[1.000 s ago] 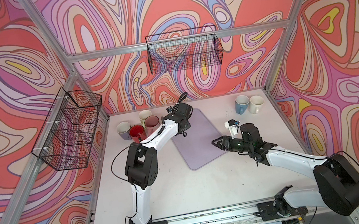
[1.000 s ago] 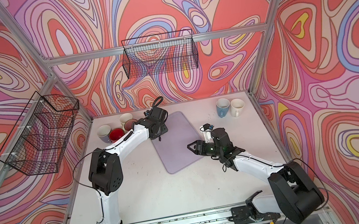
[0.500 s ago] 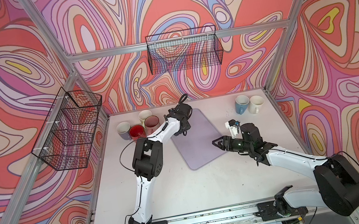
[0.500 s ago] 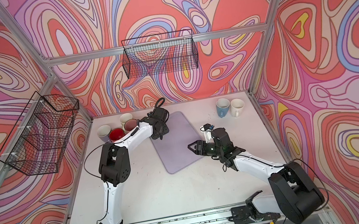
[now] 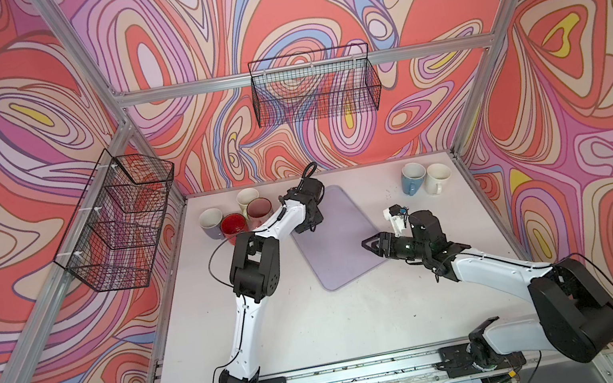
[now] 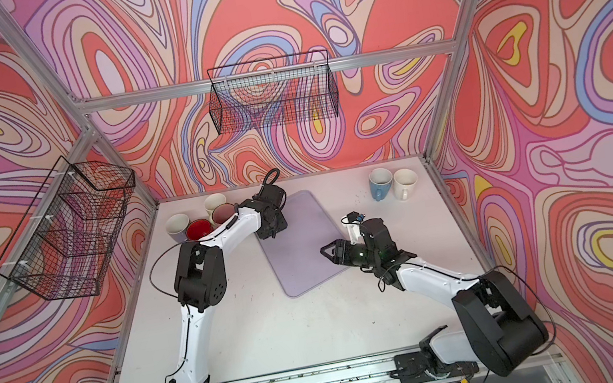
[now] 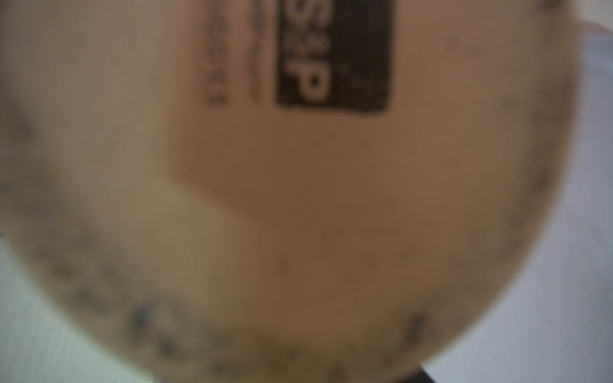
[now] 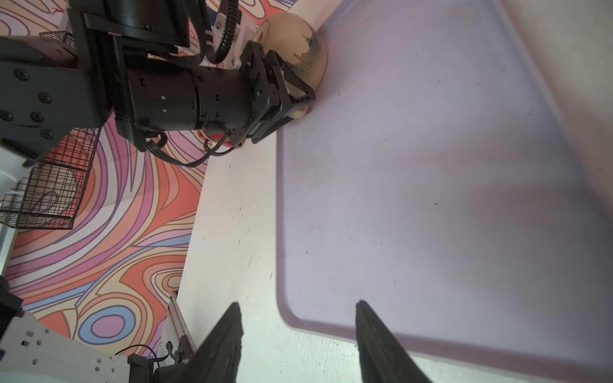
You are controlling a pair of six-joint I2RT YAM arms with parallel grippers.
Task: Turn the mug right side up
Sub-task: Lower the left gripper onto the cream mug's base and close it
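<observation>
We see the mug (image 8: 293, 43), a rounded tan ceramic piece with a dark, speckled patch, at the far left corner of the smooth lilac mat (image 8: 431, 199), whose corners are rounded. Its flat base fills the left wrist view, blurred, bearing a black rectangular stamp (image 7: 333, 56). The left end effector (image 5: 309, 223) straddles the mug; whether its black jaws press the ceramic we cannot tell. The right end effector (image 8: 298, 331) hovers released over the mat's near edge and the white table (image 5: 319, 325), its tapered fingers apart and empty.
</observation>
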